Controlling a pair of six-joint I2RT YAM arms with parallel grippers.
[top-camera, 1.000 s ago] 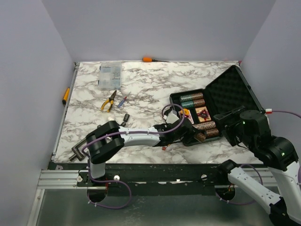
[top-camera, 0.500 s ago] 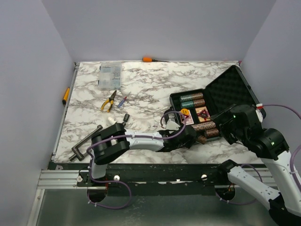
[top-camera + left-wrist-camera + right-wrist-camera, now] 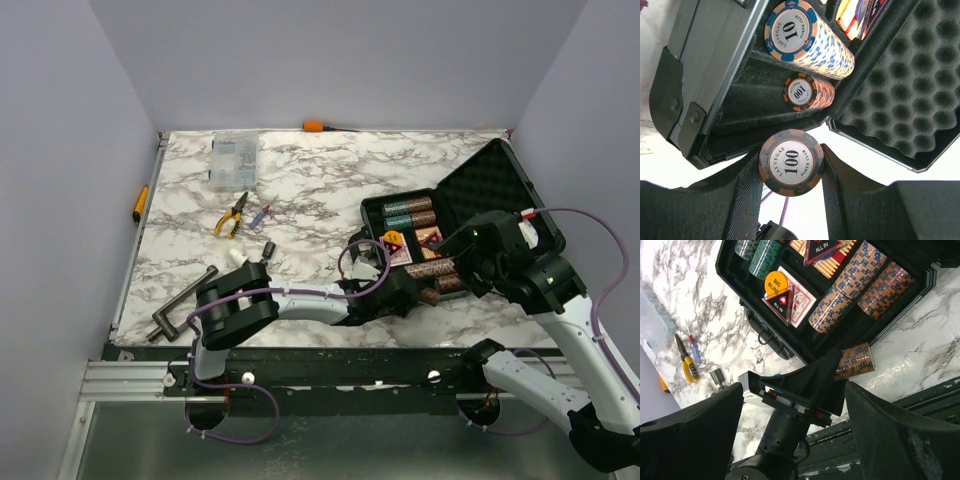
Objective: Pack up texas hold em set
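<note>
The black case [image 3: 500,190] lies open at the right of the table, its foam lid [image 3: 910,90] tipped back. Brown and teal chip rows, card decks and a yellow disc [image 3: 776,282] sit in its tray. My left gripper [image 3: 420,295] is at the case's near edge, shut on a short stack of brown 100 chips [image 3: 791,162]. From above that stack [image 3: 855,361] lies sideways just outside the case wall [image 3: 740,295]. A row of 10 chips [image 3: 810,40] and a row of 100 chips [image 3: 807,92] lie in the slots ahead. My right gripper [image 3: 795,390] hangs open above the left one.
A clear parts box [image 3: 232,160], yellow-handled pliers [image 3: 232,215] and a small black cylinder [image 3: 267,250] lie on the left half of the marble top. A metal crank [image 3: 180,312] rests at the near left edge. An orange-handled tool [image 3: 315,126] lies along the back wall.
My right arm has moved slightly left and down over the right part of the case. The left arm's elbow dropped toward the near edge, with the chip stack still held in my left gripper just outside the case.
</note>
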